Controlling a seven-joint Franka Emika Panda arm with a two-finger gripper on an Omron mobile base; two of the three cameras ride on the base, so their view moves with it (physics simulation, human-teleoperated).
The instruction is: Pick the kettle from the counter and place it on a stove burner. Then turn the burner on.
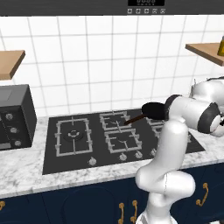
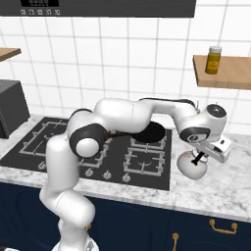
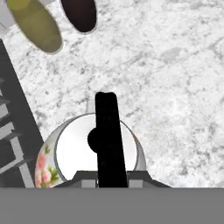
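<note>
on counter (image 2: 230,186) rt of cooktop (image 2: 147,169) | hand (image 2: 200,158) clamped on kettle (image 2: 192,165) handle | no legible txt

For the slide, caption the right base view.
Gripper shut on the kettle handle, kettle on the marble counter beside the cooktop.

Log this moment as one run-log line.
gripper: shut on handle | small silvery-white kettle: on white marble counter | large stove burner: bare

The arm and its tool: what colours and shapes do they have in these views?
The arm is glossy white, built of thick rounded tube segments with dark grey bands at the joints. The round joint caps are plain white. The tool has a white boxy body and small dark finger tips. No loose cables are visible.
</note>
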